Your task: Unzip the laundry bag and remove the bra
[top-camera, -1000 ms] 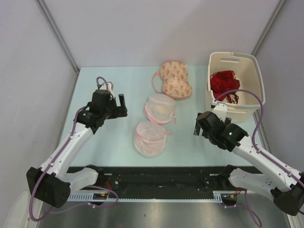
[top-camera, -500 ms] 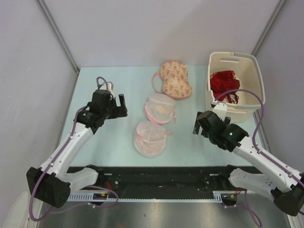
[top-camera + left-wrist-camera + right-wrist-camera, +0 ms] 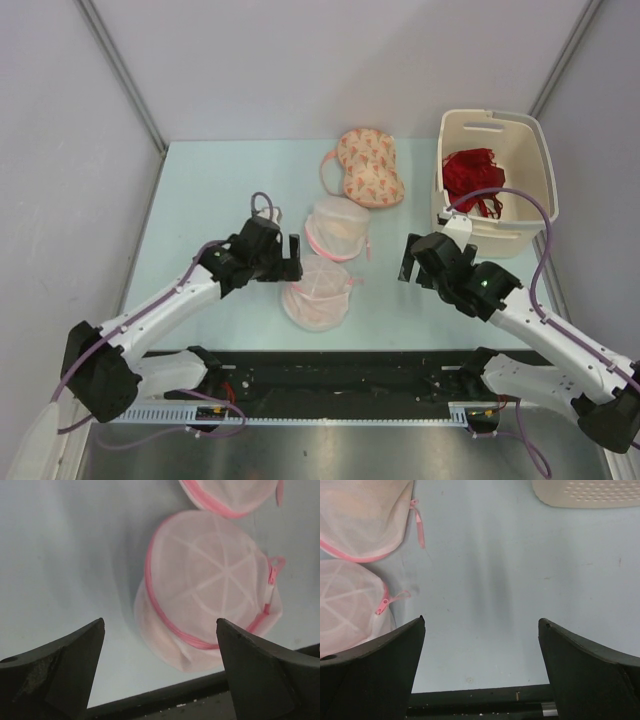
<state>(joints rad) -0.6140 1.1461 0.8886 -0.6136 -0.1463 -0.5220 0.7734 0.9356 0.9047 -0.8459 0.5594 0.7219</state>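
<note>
The laundry bag [image 3: 317, 292] is the nearer white mesh dome with pink zipper trim, lying zipped near the table's front edge. In the left wrist view the laundry bag [image 3: 210, 585] fills the middle, its zipper pull [image 3: 272, 572] on its right side. A pale peach tint shows through the mesh; the bra itself is hidden inside. My left gripper [image 3: 291, 258] [image 3: 160, 625] hangs open just left of the bag, touching nothing. My right gripper [image 3: 408, 260] [image 3: 481, 620] is open over bare table to the right of the laundry bag [image 3: 350, 605], whose pull tab [image 3: 385, 602] points toward it.
A twin mesh pouch [image 3: 338, 228] with cream fabric inside lies just behind the bag, touching it. A pink patterned bra [image 3: 368, 168] lies farther back. A cream bin [image 3: 520, 215] at the right holds a red lacy bra [image 3: 472, 178]. The black front rail [image 3: 340, 365] runs close below the bag.
My left arm has swung right and nearer, from the table's left side to right beside the laundry bag. The right gripper has crept slightly left. Both stayed open.
</note>
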